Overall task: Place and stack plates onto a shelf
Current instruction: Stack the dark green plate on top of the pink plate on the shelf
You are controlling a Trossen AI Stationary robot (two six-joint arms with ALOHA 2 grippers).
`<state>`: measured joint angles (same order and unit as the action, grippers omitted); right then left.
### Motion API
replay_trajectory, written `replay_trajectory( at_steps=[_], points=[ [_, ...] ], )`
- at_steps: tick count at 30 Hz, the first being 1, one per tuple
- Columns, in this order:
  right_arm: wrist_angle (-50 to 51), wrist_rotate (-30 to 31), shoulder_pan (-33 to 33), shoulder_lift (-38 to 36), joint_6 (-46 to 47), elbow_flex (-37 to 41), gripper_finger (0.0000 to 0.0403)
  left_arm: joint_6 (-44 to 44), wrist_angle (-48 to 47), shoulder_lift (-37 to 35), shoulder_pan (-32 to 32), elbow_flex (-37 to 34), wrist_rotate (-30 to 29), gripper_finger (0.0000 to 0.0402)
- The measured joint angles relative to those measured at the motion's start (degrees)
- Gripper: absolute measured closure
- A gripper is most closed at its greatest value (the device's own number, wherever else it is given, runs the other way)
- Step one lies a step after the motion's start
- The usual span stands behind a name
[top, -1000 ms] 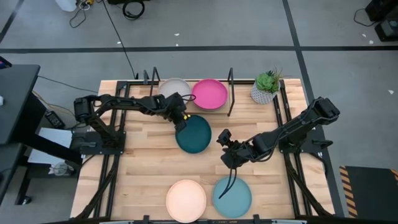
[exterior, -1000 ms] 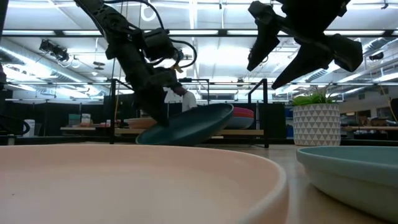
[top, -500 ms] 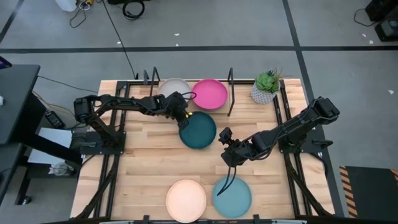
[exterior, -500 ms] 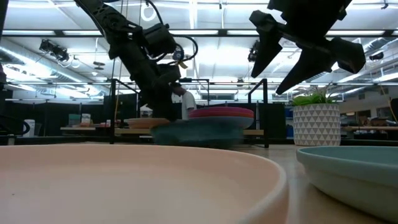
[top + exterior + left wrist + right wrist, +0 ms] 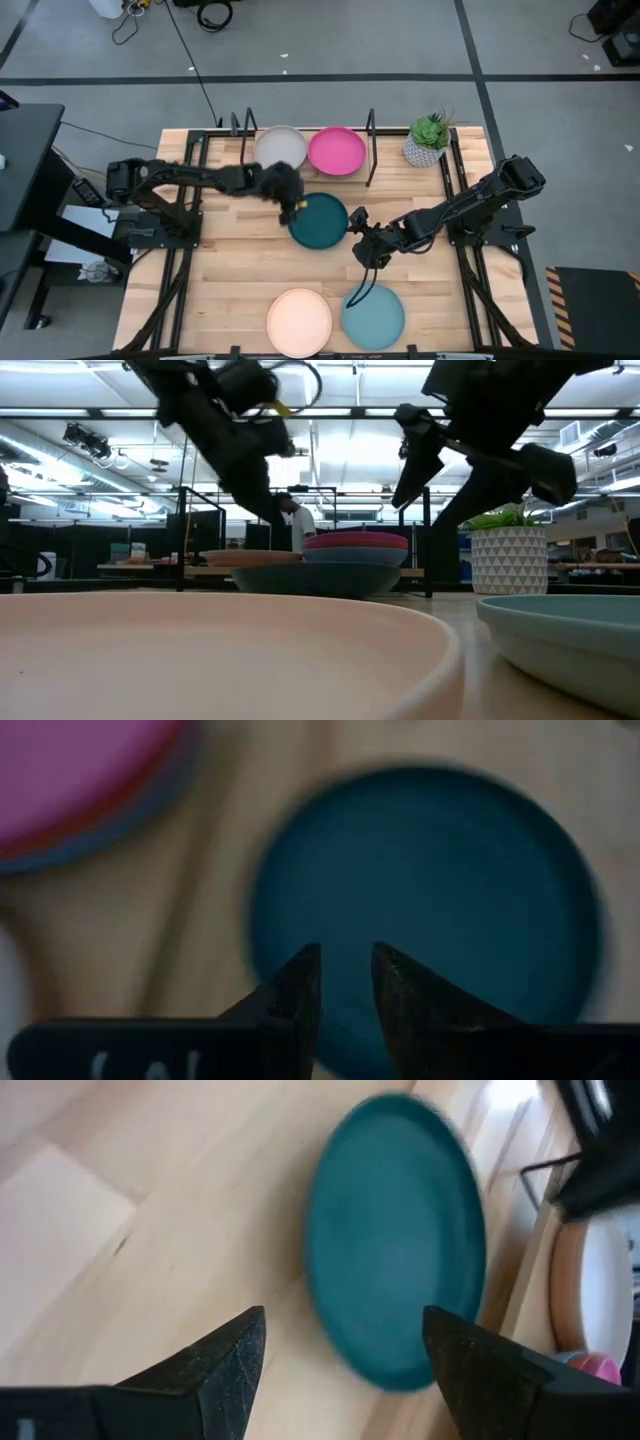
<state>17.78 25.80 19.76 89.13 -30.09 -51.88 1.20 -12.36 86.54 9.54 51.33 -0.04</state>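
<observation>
With both grippers' fingers apart (left gripper [image 5: 292,208], right gripper [image 5: 358,247]), the teal plate [image 5: 318,219] on the tabletop [image 5: 230,270] could be knocked if approached carelessly.

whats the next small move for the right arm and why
Probably ease the right gripper in to the dark teal plate: its fingers are open beside the rim, and the plate lies flat on the table, apart from the left gripper.

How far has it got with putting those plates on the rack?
Partly there. Two piles already sit on the shelf: one topped by a pink plate, one by a pale plate. The dark teal plate lies flat on the table just in front; the left gripper is at its rim, the right gripper, open, beside it. The cream plate and light blue plate wait untouched.
</observation>
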Motion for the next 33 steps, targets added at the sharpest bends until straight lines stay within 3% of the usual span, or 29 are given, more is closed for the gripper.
replay_trajectory(
  at_steps=[6,16,23,29,33],
  points=[
    [-7.1,-5.1,-2.7,3.6,-1.1,0.5,0.0143,-1.9,8.7,-6.9,-9.8,-10.2,-4.7,0.0325],
    [-11.8,-8.5,-5.4,13.0,-4.6,-0.3,0.0154,-11.4,21.8,-22.4,-19.8,-26.0,-9.5,0.0333],
    [-11.6,-9.6,-7.7,16.1,-7.6,-2.1,0.0171,-15.4,22.5,-28.6,-24.0,-30.0,-19.6,0.0334],
    [-11.2,-13.0,-8.5,16.2,-9.7,-2.1,0.023,-12.5,21.6,-29.2,-26.0,-30.3,-22.3,0.0328],
    [-10.9,-15.2,-8.7,16.3,-10.2,-2.0,0.0274,-11.1,21.9,-26.0,-27.2,-30.4,-26.8,0.0287]
  ],
)
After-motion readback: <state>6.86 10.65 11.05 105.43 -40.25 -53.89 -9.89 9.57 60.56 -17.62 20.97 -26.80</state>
